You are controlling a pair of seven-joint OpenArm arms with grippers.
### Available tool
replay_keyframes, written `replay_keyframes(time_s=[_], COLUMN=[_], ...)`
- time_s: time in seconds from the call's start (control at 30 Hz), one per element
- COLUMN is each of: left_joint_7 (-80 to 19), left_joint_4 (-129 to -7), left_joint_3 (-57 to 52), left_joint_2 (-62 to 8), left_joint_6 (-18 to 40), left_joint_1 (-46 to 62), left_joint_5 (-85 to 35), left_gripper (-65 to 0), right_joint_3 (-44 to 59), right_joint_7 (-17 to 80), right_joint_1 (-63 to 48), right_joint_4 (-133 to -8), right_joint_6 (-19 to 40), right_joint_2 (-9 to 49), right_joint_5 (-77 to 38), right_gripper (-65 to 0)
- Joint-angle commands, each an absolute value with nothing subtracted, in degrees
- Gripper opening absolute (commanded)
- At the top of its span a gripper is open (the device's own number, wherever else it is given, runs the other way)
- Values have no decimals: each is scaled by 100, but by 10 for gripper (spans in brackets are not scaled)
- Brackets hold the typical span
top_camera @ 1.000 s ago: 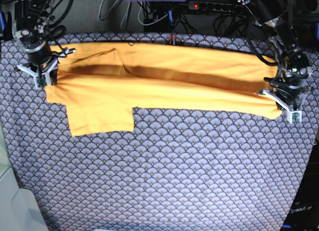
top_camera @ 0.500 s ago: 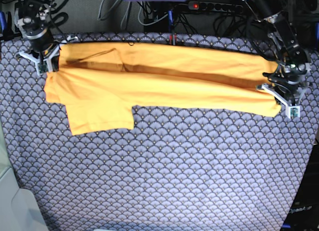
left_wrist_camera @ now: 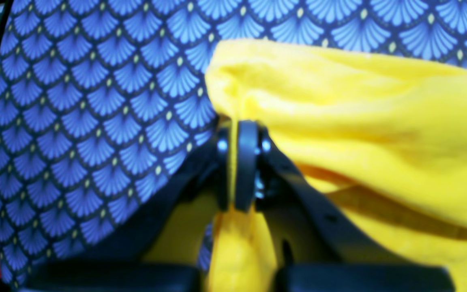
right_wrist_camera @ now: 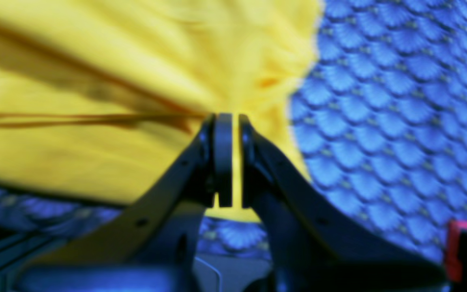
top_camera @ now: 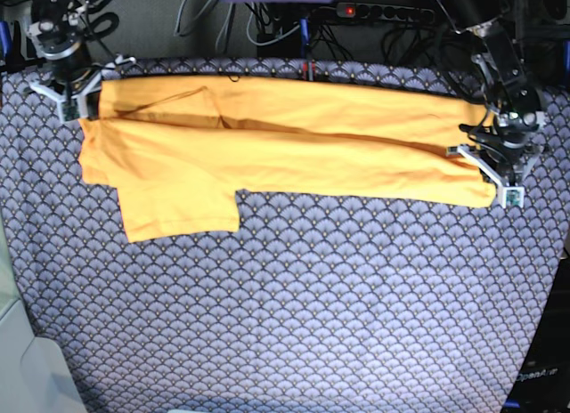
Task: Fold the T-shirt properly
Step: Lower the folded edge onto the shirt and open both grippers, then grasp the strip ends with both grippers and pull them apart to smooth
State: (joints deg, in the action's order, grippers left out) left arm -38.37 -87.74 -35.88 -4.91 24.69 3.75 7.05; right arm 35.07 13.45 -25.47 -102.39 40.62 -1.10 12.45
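Base view, left side: right tool [top_camera: 64,85] is sitting at the far-left corner of the surface [top_camera: 312,297], clenched on the T-shirt [top_camera: 267,150] edge. Right wrist view is showing its pads nearly together with yellow fabric pinched between them. T-shirt is lying as a long band across the far part of the surface, upper layer folded toward the middle, one sleeve sticking out toward the near side at left. Right end: left tool [top_camera: 499,168] is gripping the shirt's other end, left wrist view is showing fabric bunched between the closed pads.

Risks, judging from here: both grips are looking thin, only an edge, so fabric may be slipping out if arms pull apart unevenly. One arm leading could be skewing the fold. The loose sleeve may be dragging and creasing.
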Motion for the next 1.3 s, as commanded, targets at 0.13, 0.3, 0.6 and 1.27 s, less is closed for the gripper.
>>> replay_keyframes(time_s=[0.13, 0.3, 0.6, 1.27], left_joint_7=[-3705, -3732, -3679, -3688], left_joint_4=[-8866, -8866, -9024, -9024], left_joint_3=[-3600, -3600, -3644, -4180], left_joint_2=[-558, -558, -549, -338], left_joint_6=[2448, 2448, 3046, 3433], left_joint_1=[286, 295, 505, 453], left_joint_5=[690, 664, 646, 664], left_gripper=[-650, -606, -470, -337], right_joint_3=[3873, 3837, 3837, 3178], right_joint_7=[1657, 1991, 1991, 3178], right_joint_1=[-2176, -2141, -2000, -1499], right_joint_4=[-10624, -10774, -10800, -11354], right_joint_6=[4000, 4000, 4000, 4000], right_joint_2=[-145, -136, -136, -154], right_joint_5=[1200, 1182, 1165, 1165], right_gripper=[-639, -618, -405, -394])
